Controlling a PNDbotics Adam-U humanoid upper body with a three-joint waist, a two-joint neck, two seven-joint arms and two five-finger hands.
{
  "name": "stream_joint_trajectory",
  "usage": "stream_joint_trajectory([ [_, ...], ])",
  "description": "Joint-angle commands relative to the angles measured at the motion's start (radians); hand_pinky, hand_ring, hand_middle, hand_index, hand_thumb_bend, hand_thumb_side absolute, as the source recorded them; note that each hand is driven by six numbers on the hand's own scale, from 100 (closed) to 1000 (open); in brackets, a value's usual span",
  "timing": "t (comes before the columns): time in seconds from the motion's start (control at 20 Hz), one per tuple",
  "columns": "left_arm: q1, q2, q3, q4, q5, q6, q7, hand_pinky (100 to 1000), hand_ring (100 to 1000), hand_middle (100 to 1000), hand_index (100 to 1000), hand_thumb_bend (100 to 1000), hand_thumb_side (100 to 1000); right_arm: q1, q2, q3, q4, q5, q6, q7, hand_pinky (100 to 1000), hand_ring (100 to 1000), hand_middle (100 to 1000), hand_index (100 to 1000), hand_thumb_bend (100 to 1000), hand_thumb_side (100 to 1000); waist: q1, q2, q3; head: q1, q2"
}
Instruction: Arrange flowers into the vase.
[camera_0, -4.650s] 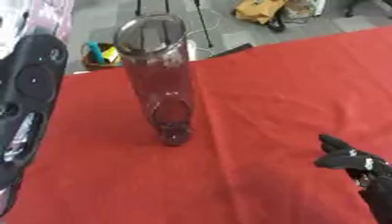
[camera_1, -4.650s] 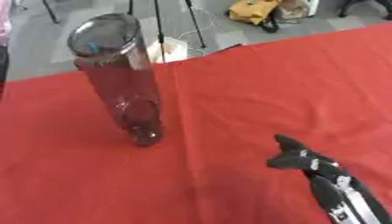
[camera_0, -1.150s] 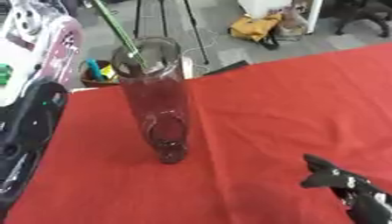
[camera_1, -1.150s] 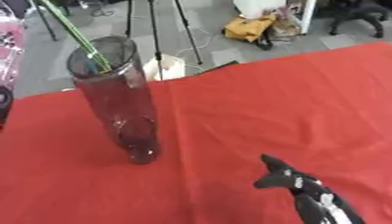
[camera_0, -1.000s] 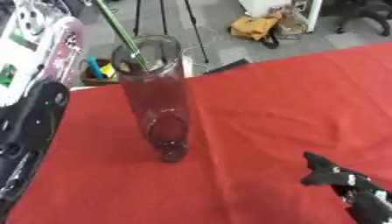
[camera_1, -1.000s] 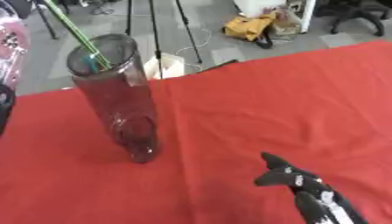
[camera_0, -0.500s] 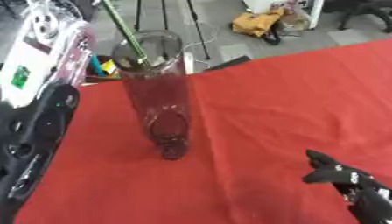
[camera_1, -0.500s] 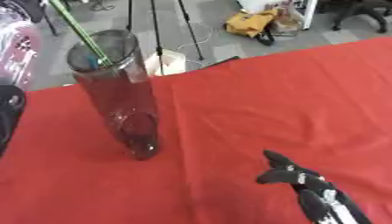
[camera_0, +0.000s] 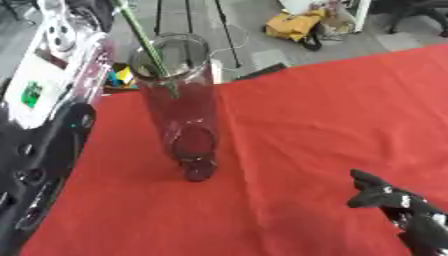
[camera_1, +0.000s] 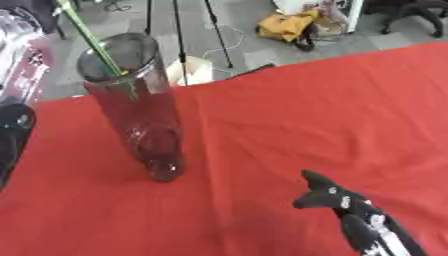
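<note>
Green stem going into the glass vase on the red table

The stem (camera_0: 144, 45) leans into the mouth of the tall clear vase (camera_0: 182, 105), probably to slide down inside. The left hand cannot be made out, so I cannot tell its fingers; the right hand (camera_1: 337, 202) rests idle near the lower right, fingers relaxed, holding nothing.

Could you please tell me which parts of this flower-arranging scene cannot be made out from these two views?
- Flower head: the green stem leaves both views at the top edge, so the bloom is cut off.
- Left hand: cannot be made out, so I cannot tell what its fingers are doing.
- Stem's lower end: blurred inside the glass vase.
</note>
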Motion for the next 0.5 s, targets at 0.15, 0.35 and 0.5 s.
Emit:
stream_joint_trajectory([
  [0.15,-0.008,0.02,-0.008,-0.01,-0.031,0.008,-0.016,100,100,100,133,100,894,-0.005,0.002,-0.006,-0.02,0.007,0.0,-0.002,1000,1000,671,767,100,987,-0.012,-0.021,0.005,-0.005,0.005],
  [0.35,-0.002,0.023,-0.013,-0.012,-0.037,0.004,-0.021,100,100,100,149,100,894,-0.004,0.003,-0.007,-0.02,0.006,0.001,-0.002,1000,1000,671,767,100,981,-0.015,-0.021,0.007,-0.006,0.005],
  [0.5,0.002,0.026,-0.017,-0.015,-0.042,0.001,-0.032,100,100,100,160,100,896,-0.003,0.004,-0.008,-0.02,0.005,0.001,-0.002,1000,1000,671,767,100,984,-0.017,-0.022,0.009,-0.007,0.007],
])
